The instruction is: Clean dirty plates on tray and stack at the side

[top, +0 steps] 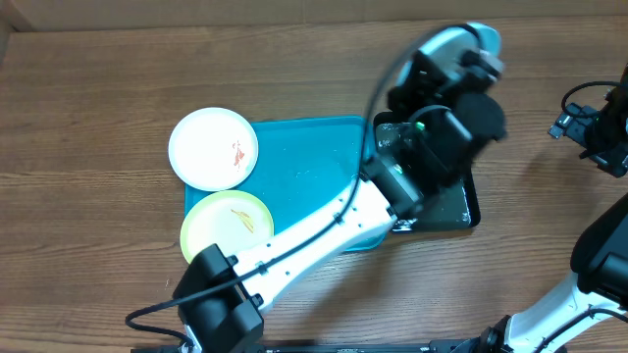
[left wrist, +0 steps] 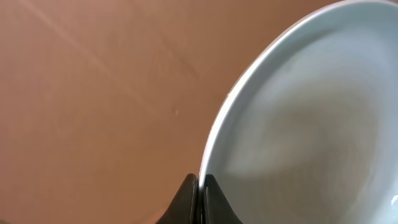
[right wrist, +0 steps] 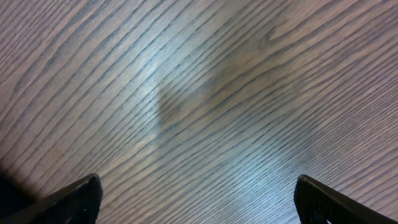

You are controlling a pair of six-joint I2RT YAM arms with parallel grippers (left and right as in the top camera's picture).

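Note:
My left gripper (left wrist: 200,186) is shut on the rim of the pale mint-blue plate (left wrist: 311,118), which fills the right of the left wrist view. From overhead that plate (top: 459,39) shows blurred, raised above the table's far side past my left wrist. The white plate (top: 213,147) carries red smears and overlaps the far left corner of the turquoise tray (top: 314,167). On the tray's near left corner lies the pale yellow plate (top: 228,227) with an orange smear. At the far right my right gripper (top: 579,123) stands open (right wrist: 198,186) over bare wood.
A glossy black tray (top: 459,211) lies just right of the turquoise one, mostly under my left arm. A clear object (top: 388,132) shows beside the wrist. Wooden table (top: 88,118) stretches to the left and back.

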